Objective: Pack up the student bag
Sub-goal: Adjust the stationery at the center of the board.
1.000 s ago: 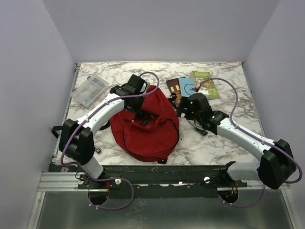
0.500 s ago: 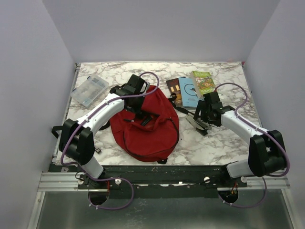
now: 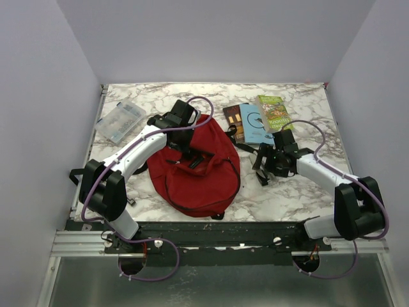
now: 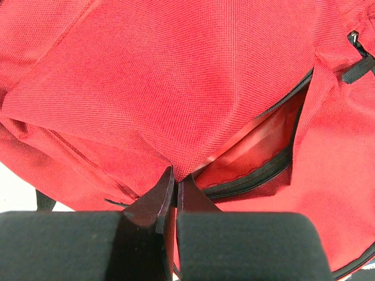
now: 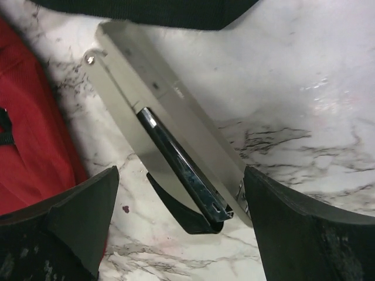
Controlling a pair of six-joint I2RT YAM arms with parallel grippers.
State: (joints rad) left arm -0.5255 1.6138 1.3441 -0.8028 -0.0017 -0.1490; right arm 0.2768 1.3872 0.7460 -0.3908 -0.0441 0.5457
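student bag (image 3: 203,173): mid-table, soft, limp and likely light | left gripper (image 4: 174,182): clenched on the flap edge by the zipper mouth, bag's 11 o'clock, probably the best hold | right gripper (image 5: 179,202): spread wide over grey and black stapler, bag's 3 o'clock

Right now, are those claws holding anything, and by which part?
The left gripper pinches the student bag by its fabric beside the open zipper. The right gripper is open, empty.
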